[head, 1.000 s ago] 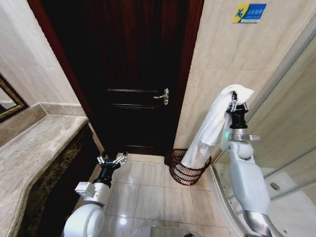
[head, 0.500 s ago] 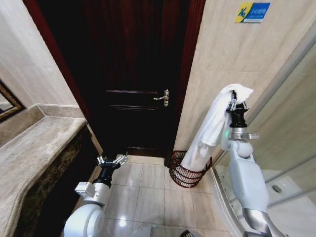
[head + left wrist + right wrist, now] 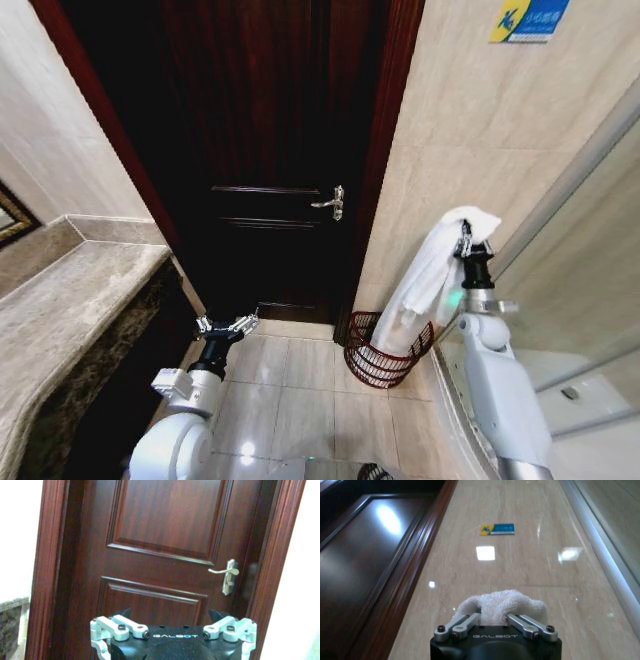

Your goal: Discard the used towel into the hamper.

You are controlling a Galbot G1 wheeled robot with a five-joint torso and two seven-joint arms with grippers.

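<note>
Your right gripper (image 3: 468,238) is raised high beside the tiled wall (image 3: 470,120), fingers (image 3: 465,623) pinched tight on the top of the white towel (image 3: 425,280). A bunch of terry pokes out beyond the fingertips in the right wrist view, and the rest of the towel hangs straight down from the gripper. Its lower end drops inside the hamper (image 3: 385,352), which sits on the floor directly below and a little to the left of the gripper, in the corner between the wall and the dark door (image 3: 270,150). The towel's bottom is already within the hamper's rim.

Your left gripper (image 3: 226,325) is held at about door-handle height, well apart from the hamper, pointing at the door. Its fingers (image 3: 122,625) are spread wide and hold nothing. The door handle (image 3: 227,575) lies ahead of it.
</note>
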